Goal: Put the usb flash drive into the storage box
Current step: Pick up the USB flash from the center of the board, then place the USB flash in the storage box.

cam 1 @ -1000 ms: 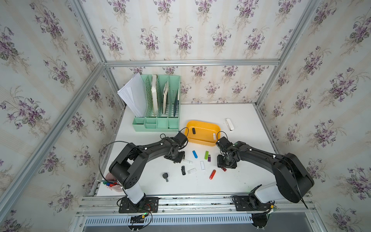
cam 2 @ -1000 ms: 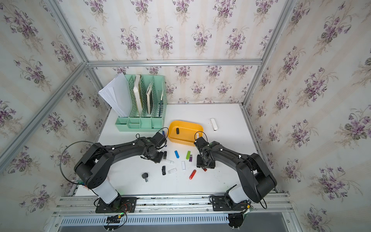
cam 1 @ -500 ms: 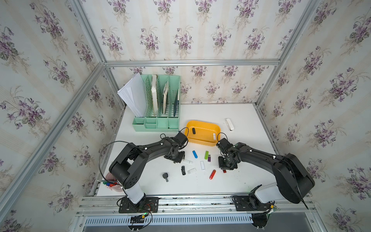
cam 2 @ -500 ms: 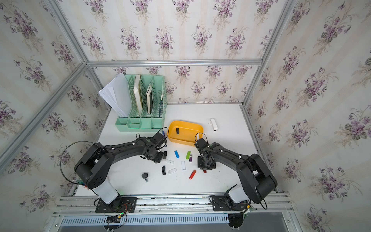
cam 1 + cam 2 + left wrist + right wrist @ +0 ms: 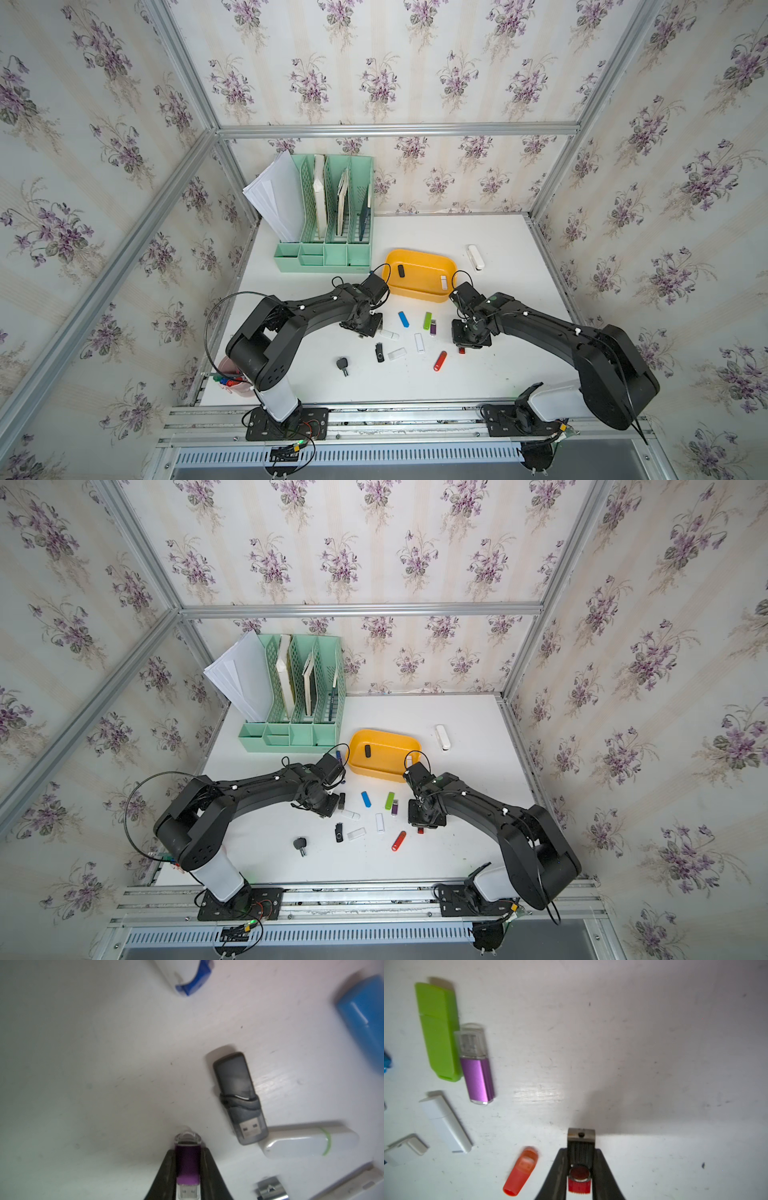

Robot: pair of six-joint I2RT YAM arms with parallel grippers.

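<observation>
Purple flash drive [image 5: 188,1165] pinched by left fingers [image 5: 166,1178] | red-black drive [image 5: 581,1153] pinched by right fingers [image 5: 557,1174] | storage box [image 5: 417,294] centre of a top view

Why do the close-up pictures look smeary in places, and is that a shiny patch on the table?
Left wrist view: the blue drive at the edge is blurred, the grey drive crisper. Right wrist view: the green drive smears, glare streaks the table, and the right pincer casts a soft shadow. Both top views: sharp, evenly lit.
</observation>
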